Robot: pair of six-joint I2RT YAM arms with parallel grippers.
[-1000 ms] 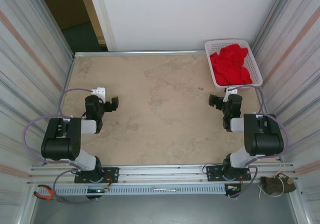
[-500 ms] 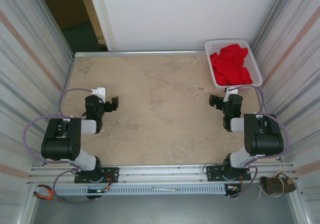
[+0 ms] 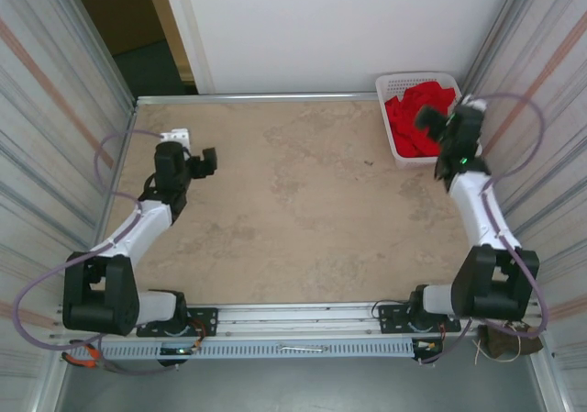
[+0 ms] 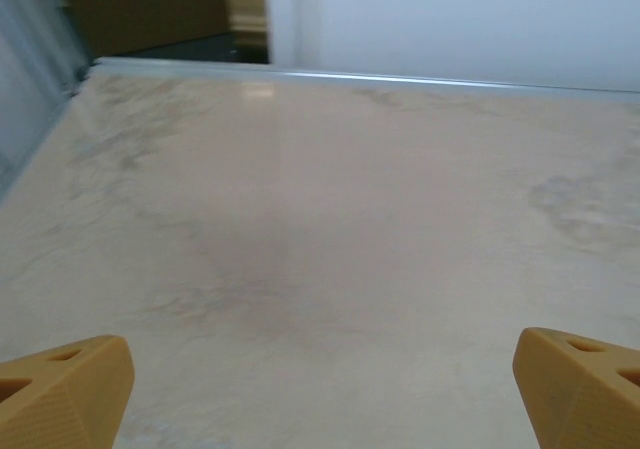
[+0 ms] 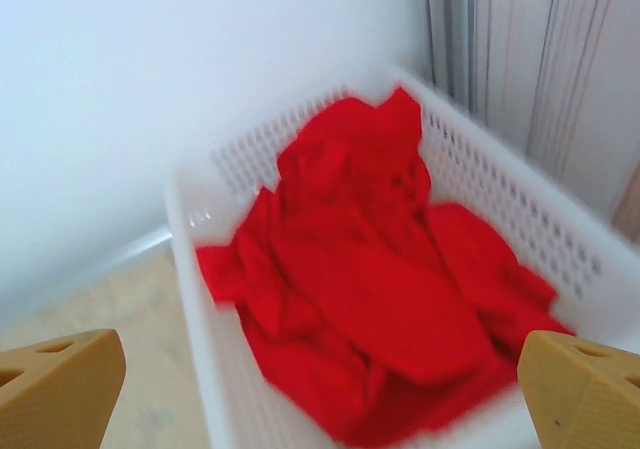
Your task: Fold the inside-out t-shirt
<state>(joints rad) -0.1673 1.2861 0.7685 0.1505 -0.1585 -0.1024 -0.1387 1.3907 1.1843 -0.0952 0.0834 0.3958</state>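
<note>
Retrieval step: the right gripper (image 5: pixel 320 389), jaws wide and empty, hovers over the white mesh basket (image 3: pixel 417 78) at far right holding the crumpled inside-out t-shirt (image 5: pixel 380 299), the left gripper (image 4: pixel 320 389) equally wide and empty over the table (image 3: pixel 293 201); next, descend and pinch a fold.

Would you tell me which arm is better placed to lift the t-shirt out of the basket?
The right. Its open gripper hovers just over the t-shirt in the basket at the far right corner; the left gripper, also open, faces bare table on the opposite side.
</note>
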